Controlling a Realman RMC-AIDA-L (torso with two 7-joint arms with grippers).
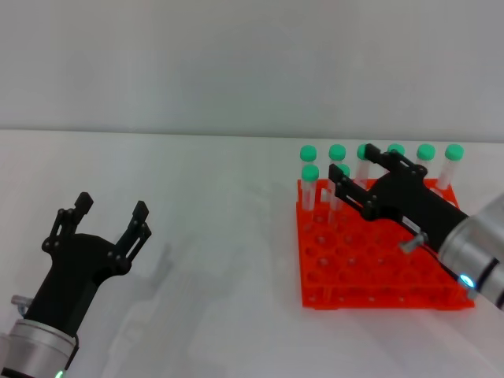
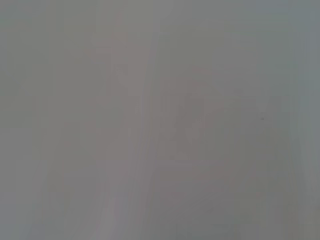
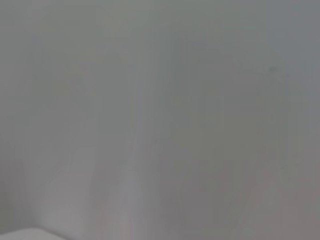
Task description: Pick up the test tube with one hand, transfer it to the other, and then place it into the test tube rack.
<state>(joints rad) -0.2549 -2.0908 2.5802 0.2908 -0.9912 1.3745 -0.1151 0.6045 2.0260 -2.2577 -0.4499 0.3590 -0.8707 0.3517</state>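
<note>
Test tube [image 1: 311,187], clear with mint-green cap, upright in orange rack [image 1: 378,272], right hand [image 1: 361,172] spread above, left hand [image 1: 110,216] wide.

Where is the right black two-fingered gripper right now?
In the head view, the right black two-fingered gripper is on the right side, reaching over the bright orange plastic rack, fingertips among the mint-green-capped clear tubes at its far-left corner.

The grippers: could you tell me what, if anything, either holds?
The left gripper is open and empty. The right gripper is among the rack's tubes; any hold is unclear.
</note>
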